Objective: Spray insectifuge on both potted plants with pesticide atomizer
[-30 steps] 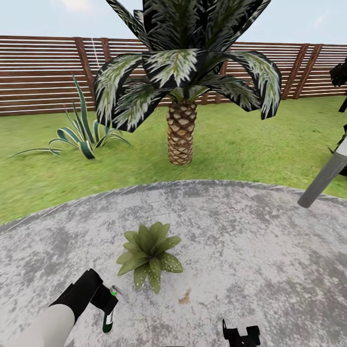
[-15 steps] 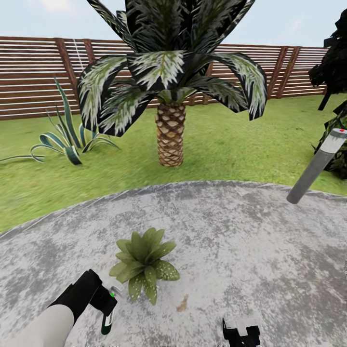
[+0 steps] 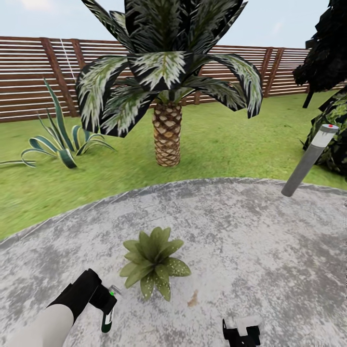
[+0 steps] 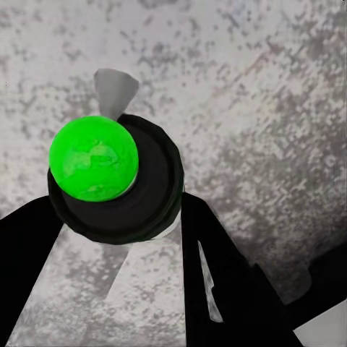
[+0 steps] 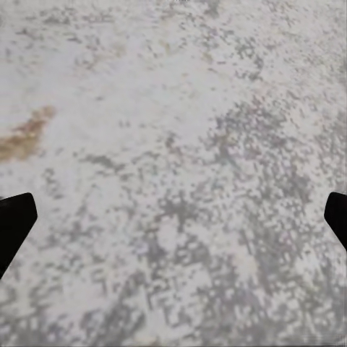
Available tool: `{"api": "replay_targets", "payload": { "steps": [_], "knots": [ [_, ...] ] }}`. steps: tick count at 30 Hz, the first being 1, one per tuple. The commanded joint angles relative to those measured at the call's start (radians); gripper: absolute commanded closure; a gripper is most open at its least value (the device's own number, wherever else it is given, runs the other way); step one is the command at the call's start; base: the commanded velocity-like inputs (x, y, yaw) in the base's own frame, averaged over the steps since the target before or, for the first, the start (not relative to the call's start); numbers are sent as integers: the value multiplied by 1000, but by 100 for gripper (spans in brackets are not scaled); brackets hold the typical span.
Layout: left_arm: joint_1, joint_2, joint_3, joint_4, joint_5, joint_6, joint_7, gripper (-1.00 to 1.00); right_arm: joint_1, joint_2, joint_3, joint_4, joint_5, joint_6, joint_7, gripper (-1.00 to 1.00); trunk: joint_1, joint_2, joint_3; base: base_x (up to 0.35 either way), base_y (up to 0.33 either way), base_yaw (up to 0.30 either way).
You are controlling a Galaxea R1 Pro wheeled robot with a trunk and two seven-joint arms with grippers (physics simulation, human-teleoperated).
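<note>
**Atomizer held beside the potted plant on the patio**

Grey mottled patio (image 3: 250, 241) fills the foreground of the head view, with lawn (image 3: 226, 140), a palm (image 3: 167, 130), a striped agave (image 3: 60, 140), a grey bollard lamp (image 3: 308, 161) and a slatted fence (image 3: 33, 82) behind. Compared with a second ago the background has slid leftward, so the camera has turned; the arms sit at the same places in the picture. The left gripper (image 3: 107, 303) has its jaws pinching the pesticide atomizer (image 3: 109, 315), just beside the potted plant (image 3: 153, 262). Its wrist camera adds the bottle's (image 4: 116, 181) green top between dark fingers (image 4: 224, 282). The right gripper (image 3: 241, 331) hangs low over the paving; its wrist view shows fingertips (image 5: 14, 224) spread wide over bare stone and a brown stain (image 5: 25, 134).
</note>
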Motion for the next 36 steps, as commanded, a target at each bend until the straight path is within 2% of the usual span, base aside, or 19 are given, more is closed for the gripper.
{"api": "replay_targets", "payload": {
  "steps": [1, 6, 13, 18, 26, 33, 36],
  "knots": [
    [0, -1, 5, -1, -8, 4, -7, 100, -1, 0, 9, 2, -4, -3, -6, -100, 0, 0, -1, 118, 311, -262],
    [0, 1, -2, 11, -9, 5, -7, 100, -1, 1, 9, 2, -4, -3, -6, -100, 0, 0, -1, 23, 275, -215],
    [0, 3, -4, 13, -9, 6, -7, 100, -1, -2, 9, 2, -4, -3, -6, -100, 0, 0, -1, 0, 34, -15],
    [0, 0, -5, 12, -9, 6, -8, 100, -1, 0, 9, 2, -6, -3, -9, -100, 0, 0, -1, -85, 266, -47],
    [0, -3, -5, 12, -9, 6, -8, 100, -1, 0, 9, 2, -6, -2, -8, -100, 0, 0, -1, 59, 289, -252],
    [1, -1, -5, 12, -10, 6, -7, 100, -1, 0, 9, 2, -6, -3, -9, -100, 0, 0, -1, 24, 27, -262],
    [1, 1, -5, 12, -10, 6, -7, 100, -1, 0, 9, 2, -6, -3, -8, -100, 0, 0, -1, -217, 74, -262]
  ]
}}
